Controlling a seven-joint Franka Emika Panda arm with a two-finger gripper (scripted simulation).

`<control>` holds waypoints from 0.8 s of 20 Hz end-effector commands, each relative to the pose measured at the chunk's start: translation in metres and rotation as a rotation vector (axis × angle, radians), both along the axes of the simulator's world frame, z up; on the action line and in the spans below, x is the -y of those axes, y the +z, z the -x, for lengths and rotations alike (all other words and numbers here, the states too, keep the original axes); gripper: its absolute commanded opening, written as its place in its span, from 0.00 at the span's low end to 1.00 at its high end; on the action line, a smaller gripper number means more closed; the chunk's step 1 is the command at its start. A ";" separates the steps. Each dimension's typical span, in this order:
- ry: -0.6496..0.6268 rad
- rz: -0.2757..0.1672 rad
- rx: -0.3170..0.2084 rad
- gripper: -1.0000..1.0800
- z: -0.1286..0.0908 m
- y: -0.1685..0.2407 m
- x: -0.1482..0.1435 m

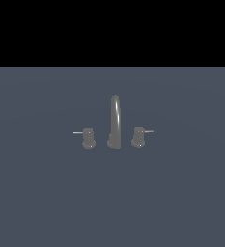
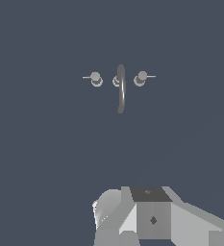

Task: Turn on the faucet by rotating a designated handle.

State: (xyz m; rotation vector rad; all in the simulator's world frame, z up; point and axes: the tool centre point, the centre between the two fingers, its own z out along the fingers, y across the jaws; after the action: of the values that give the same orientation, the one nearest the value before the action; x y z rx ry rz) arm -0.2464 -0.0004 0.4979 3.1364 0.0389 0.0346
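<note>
The faucet [image 1: 115, 120] is a dull grey three-piece set with a tall slim arched spout, standing on the blue-grey surface in the middle of the exterior view. The handle [image 1: 139, 136] is the stubby knob at the exterior view's right of the spout. Its thin pale rod points to the right. Both also show from above in the wrist view: the spout [image 2: 121, 89] and the handle [image 2: 141, 78]. Grey blocky parts of my arm or hand [image 2: 152, 218] show at the wrist view's edge, far from the faucet. No fingers can be made out.
A twin knob [image 1: 88, 138] with its rod pointing left stands on the other side of the spout, and it also shows in the wrist view [image 2: 96, 78]. The flat blue-grey surface [image 1: 181, 193] spreads all around the set.
</note>
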 end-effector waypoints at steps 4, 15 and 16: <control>-0.006 0.000 0.000 0.00 -0.001 -0.002 0.000; -0.130 -0.003 -0.001 0.00 -0.027 -0.037 -0.008; -0.149 -0.003 -0.002 0.00 -0.031 -0.042 -0.009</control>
State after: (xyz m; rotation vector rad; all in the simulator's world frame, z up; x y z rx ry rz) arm -0.2209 0.0076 0.4637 3.1339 -0.1526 0.0329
